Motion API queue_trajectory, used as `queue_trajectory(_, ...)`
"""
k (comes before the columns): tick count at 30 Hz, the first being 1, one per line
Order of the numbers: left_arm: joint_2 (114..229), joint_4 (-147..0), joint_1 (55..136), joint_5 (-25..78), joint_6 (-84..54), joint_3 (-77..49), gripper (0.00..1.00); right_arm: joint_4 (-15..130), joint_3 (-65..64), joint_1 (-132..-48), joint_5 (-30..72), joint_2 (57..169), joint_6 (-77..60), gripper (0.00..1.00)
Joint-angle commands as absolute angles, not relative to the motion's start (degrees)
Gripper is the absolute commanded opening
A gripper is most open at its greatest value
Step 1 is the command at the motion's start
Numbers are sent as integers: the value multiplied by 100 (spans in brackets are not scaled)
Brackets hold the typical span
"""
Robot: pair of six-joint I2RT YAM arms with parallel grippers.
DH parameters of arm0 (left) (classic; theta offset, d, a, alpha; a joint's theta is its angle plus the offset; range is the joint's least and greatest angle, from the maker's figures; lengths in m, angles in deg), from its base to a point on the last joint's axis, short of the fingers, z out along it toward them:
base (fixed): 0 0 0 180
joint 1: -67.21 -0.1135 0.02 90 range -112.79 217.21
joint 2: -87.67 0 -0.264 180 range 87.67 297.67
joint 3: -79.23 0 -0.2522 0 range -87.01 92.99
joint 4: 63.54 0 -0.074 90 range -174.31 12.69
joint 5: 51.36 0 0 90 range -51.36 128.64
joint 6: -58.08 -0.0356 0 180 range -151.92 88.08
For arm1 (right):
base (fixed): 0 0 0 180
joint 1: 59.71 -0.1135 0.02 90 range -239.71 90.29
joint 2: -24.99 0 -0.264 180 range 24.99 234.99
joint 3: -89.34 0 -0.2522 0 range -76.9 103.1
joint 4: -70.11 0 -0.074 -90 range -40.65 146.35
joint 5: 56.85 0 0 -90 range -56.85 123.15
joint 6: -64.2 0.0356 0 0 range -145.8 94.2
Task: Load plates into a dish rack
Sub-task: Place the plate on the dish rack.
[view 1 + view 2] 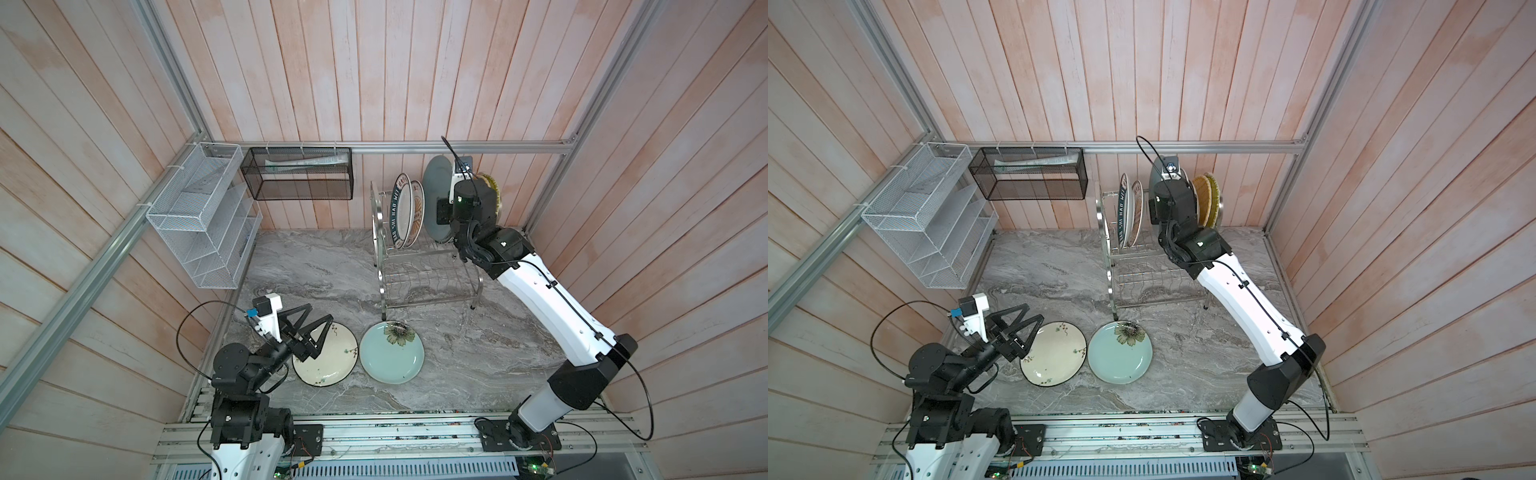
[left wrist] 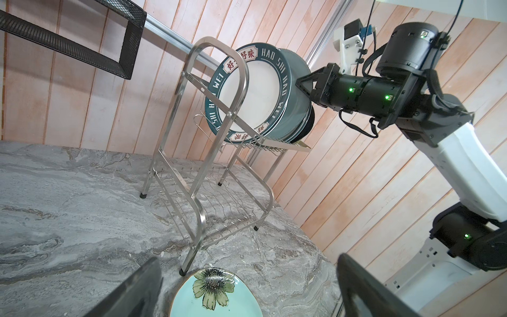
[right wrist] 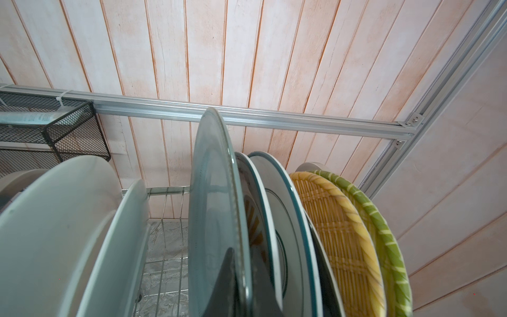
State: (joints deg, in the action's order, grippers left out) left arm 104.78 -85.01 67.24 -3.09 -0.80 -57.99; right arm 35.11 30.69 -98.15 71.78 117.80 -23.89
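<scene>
The right tool (image 2: 303, 86) is pinching the grey plate (image 1: 434, 187) upright to slot it into the dish rack (image 2: 245, 82), while the left tool (image 1: 321, 311) is hovering wide by the cream plate (image 1: 332, 365).

We find the two-tier shiny steel wire dish rack (image 1: 430, 276) standing on the worktop (image 1: 316, 266) — its upper tier holds, on edge, a white lettered-rim plate (image 1: 400, 208), an orange sunburst plate (image 1: 417, 214), a grey plate (image 1: 434, 187) and a woven yellow plate (image 1: 1202, 199). A cream floral plate (image 1: 328, 361) and a pale blue flowered plate (image 1: 390, 359) lie flat before it.
</scene>
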Motion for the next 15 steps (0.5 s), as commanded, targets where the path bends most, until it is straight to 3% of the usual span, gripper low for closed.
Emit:
queue_trajectory(1, 10483, -8346, 6694, -419, -54, -5855, 100, 3929, 2930, -9817, 6830, 11500, -2262, 0)
queue_trajectory(15, 10525, -8337, 6677, -427, -42, -5853, 100, 3824, 2630, -9448, 6230, 11256, -2104, 0)
